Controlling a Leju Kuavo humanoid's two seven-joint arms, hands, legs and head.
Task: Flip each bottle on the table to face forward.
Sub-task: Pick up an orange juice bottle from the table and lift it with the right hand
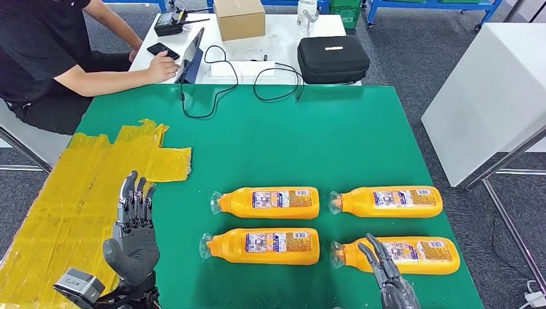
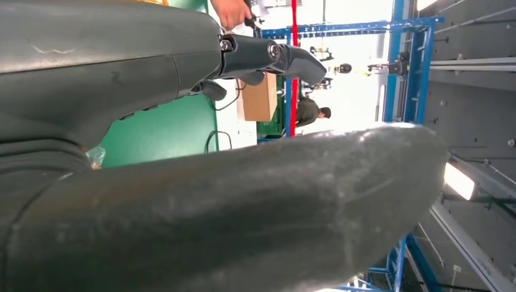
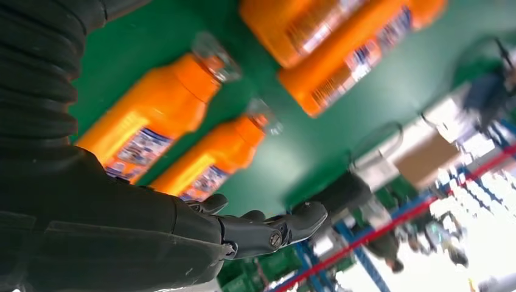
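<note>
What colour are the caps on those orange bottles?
Clear, see-through plastic; the caps show best in the head view.

A robotics test lab in an industrial hall.

At the upper middle of the head view, a white desk carries a laptop, loose cables, a black case and a cardboard box; a seated person works there at upper left. Blue metal racks line the top edge, on grey floor.
</note>
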